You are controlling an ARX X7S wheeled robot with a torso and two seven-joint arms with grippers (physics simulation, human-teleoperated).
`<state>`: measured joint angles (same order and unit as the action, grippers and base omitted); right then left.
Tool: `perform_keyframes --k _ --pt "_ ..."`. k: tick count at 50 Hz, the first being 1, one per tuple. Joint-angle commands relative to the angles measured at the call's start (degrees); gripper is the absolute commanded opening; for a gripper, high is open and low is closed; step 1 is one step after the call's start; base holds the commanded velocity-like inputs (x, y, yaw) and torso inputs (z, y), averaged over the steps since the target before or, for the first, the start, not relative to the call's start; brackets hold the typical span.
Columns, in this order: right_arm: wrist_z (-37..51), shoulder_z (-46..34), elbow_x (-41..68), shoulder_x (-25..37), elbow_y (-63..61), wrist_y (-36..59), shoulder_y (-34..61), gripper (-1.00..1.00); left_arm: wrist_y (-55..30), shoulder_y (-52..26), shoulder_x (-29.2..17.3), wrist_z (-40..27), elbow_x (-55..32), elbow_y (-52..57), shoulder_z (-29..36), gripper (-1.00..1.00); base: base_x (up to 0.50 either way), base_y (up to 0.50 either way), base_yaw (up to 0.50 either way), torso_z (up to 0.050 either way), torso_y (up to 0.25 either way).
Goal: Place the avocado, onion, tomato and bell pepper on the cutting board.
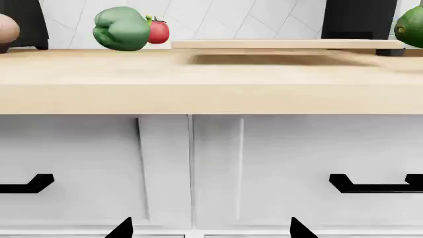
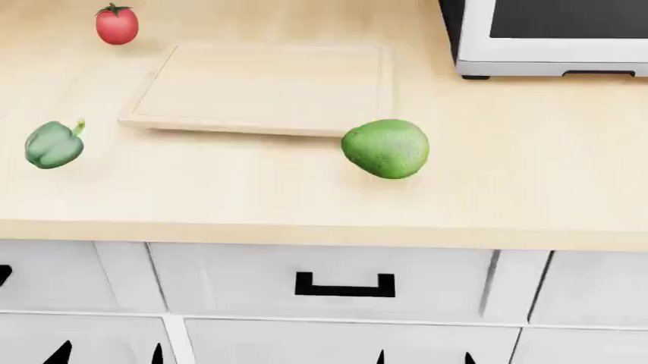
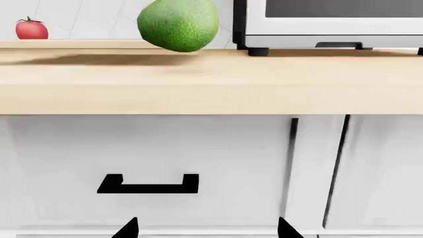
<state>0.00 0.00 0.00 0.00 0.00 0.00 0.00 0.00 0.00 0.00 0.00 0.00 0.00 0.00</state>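
Sitting just off the front edge of the cutting board (image 2: 268,87), near its front right corner, the avocado (image 2: 386,149) is the nearest of the 4 foods to the counter's front edge. It looks firm and fairly heavy for its size, with smooth, finely speckled skin that could slip between hard fingertips. Judging by the egg shape, a hold across its widest middle would be safest, with the fingers closing on the flatter flanks and not the tapered end, since it may roll if nudged.

No food lies on the pale wood board yet; its squared corners and flat, grooveless top show plainly, and it sits slightly raised above the counter (image 2: 526,189), so each item must be lifted over its lip.

Toward the counter's left edge sits the bell pepper (image 2: 53,144), lobed, dull green, light and probably hollow, best taken across the body and not by its curved stem. Beyond the board's back left corner stands the tomato (image 2: 117,24), small, glossy and soft enough to bruise under a hard squeeze. A tan curve at the edge of the left wrist view may be the onion (image 1: 7,30); it is too cropped to be sure.

Both grippers hang below counter level, facing the white drawer fronts. On each wrist view only 2 dark fingertips show, set well apart with nothing between them, so the left gripper (image 1: 211,229) and the right gripper (image 3: 207,229) both look spread wide and hold nothing.

A microwave (image 2: 552,38) stands at the back right.
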Motion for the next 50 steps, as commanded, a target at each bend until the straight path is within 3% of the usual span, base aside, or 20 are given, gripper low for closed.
perform_keyframes --k 1,11,14,15,24,50 --pt "0.8 -0.8 0.7 0.7 -0.1 0.0 0.0 1.00 -0.2 0.1 -1.0 -1.2 -1.0 0.2 1.2 1.00 0.00 0.00 0.00 0.000 0.000" --pt "2.6 -3.4 2.3 2.5 -0.4 1.0 0.0 1.00 -0.5 -0.4 -2.6 -2.8 -4.0 0.0 2.5 1.00 0.00 0.00 0.00 0.000 0.000" --pt "2.9 -3.7 2.4 2.7 -0.5 0.9 -0.1 1.00 -1.5 -0.3 -3.0 -3.4 -3.4 0.4 3.0 1.00 0.00 0.00 0.00 0.000 0.000" --pt "0.4 -1.3 0.1 0.6 -0.7 0.9 -0.3 1.00 -2.0 -0.4 -0.6 -0.9 -1.2 0.7 -0.1 1.00 0.00 0.00 0.00 0.000 0.000" --pt "2.3 -3.4 1.7 2.4 -1.6 1.1 -0.9 1.00 -1.9 -0.2 -2.5 -3.4 -1.8 0.5 2.4 1.00 0.00 0.00 0.00 0.000 0.000" --pt "4.6 -6.1 3.9 4.9 -3.1 1.8 -1.7 1.00 -2.7 1.6 -4.9 -4.6 -5.6 3.6 4.6 1.00 0.00 0.00 0.00 0.050 0.000"
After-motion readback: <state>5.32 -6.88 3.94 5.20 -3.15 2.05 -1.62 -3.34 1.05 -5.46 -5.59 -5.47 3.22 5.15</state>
